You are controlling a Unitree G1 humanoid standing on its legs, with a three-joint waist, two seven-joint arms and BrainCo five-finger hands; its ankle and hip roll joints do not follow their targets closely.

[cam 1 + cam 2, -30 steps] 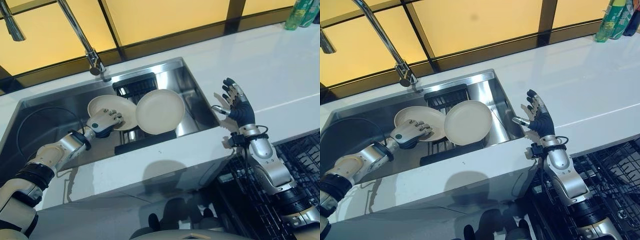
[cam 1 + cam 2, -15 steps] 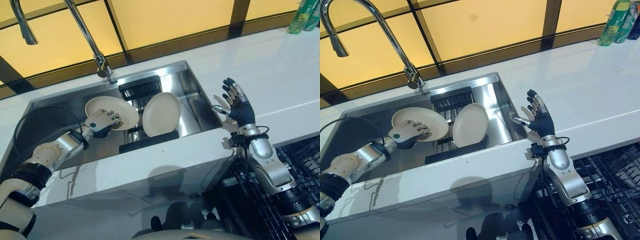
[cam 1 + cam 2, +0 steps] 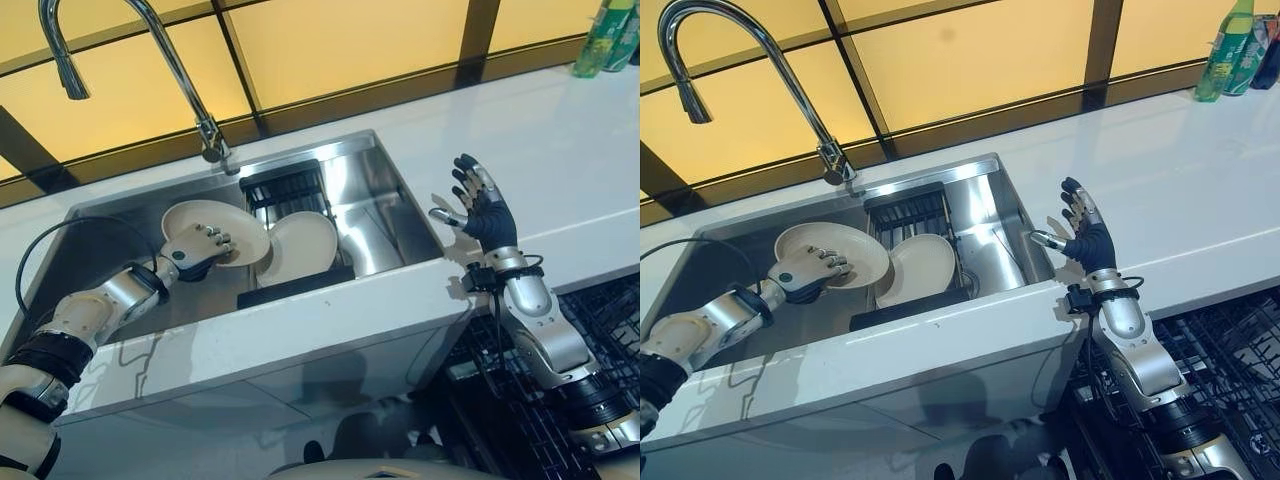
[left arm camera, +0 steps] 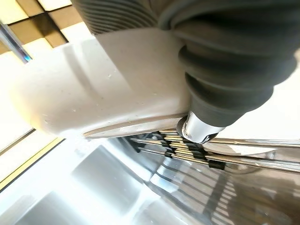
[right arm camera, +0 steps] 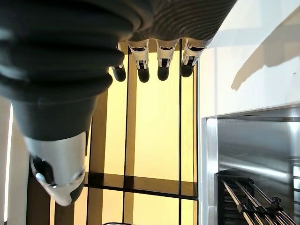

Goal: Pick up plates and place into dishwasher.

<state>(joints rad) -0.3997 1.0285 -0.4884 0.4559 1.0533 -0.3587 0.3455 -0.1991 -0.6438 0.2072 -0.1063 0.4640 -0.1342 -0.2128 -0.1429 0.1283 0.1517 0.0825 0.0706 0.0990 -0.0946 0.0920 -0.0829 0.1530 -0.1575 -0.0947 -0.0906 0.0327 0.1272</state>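
Note:
My left hand (image 3: 198, 247) is down in the steel sink (image 3: 390, 215), fingers curled over the rim of a cream plate (image 3: 222, 219) with the thumb (image 4: 197, 128) under it. That plate (image 4: 93, 89) is tilted and held off the sink floor. A second cream plate (image 3: 303, 246) leans low against the dark wire rack (image 3: 285, 185) in the sink, just right of the held plate. My right hand (image 3: 482, 207) is raised above the counter's front edge, right of the sink, fingers (image 5: 159, 58) straight and spread, holding nothing.
A tall curved tap (image 3: 185, 75) stands behind the sink. The white counter (image 3: 560, 140) runs to the right, with green bottles (image 3: 1230, 45) at its far corner. The open dishwasher's dark wire rack (image 3: 610, 315) lies below the counter at the lower right.
The camera has shifted. The second plate has gone from standing nearly upright to leaning low on the rack. My left hand keeps its hold on the first plate; the right hand stays raised.

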